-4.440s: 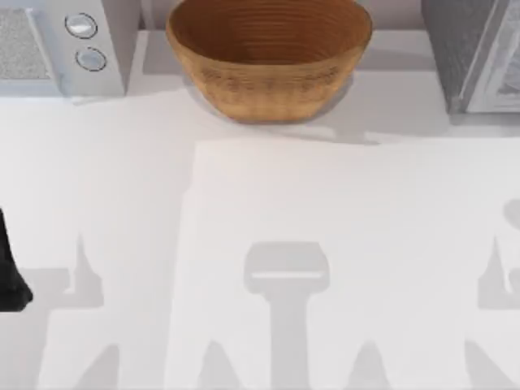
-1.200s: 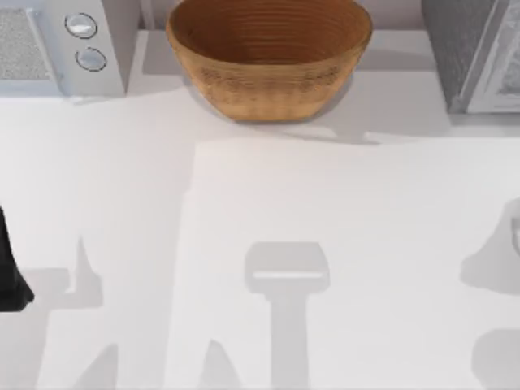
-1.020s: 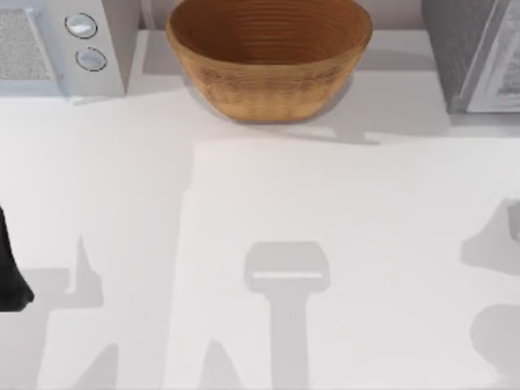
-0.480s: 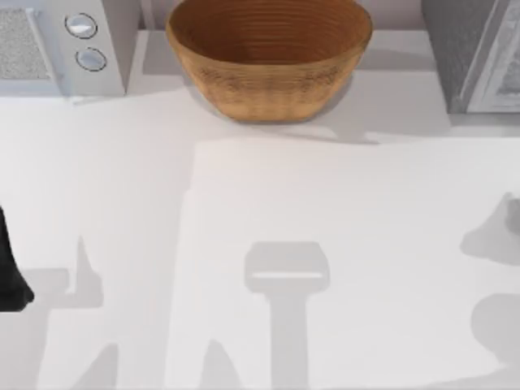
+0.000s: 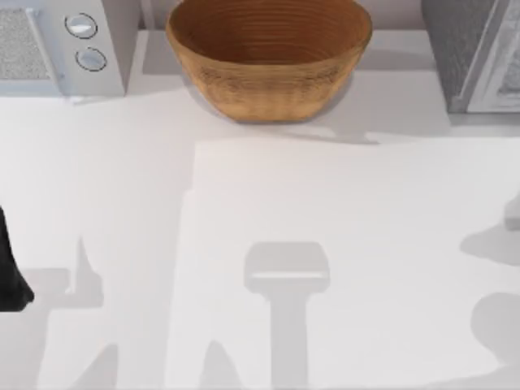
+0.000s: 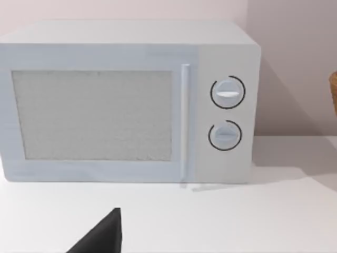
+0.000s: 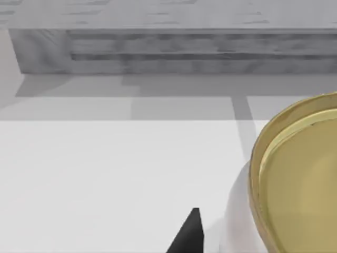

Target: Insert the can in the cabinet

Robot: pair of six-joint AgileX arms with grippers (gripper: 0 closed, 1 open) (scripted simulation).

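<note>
The can (image 7: 295, 179) has a gold top and a white side and stands on the white table, close beside a black part of my right gripper (image 7: 188, 234). Beyond it, the grey cabinet (image 7: 168, 47) runs across the far side of the right wrist view. From above, the cabinet (image 5: 459, 49) sits at the table's back right corner. A small grey shape (image 5: 513, 213) shows at the top view's right edge, and I cannot tell what it is. My left arm (image 5: 10, 268) is parked at the left edge.
A white microwave (image 5: 61, 45) stands at the back left, and my left gripper (image 6: 102, 234) faces it (image 6: 126, 105). A wicker basket (image 5: 268, 57) sits at the back centre. Arm shadows lie on the white tabletop (image 5: 325, 203).
At the top view's right edge, the shadows have shifted and the small grey shape has crept toward the back. My left arm has not moved.
</note>
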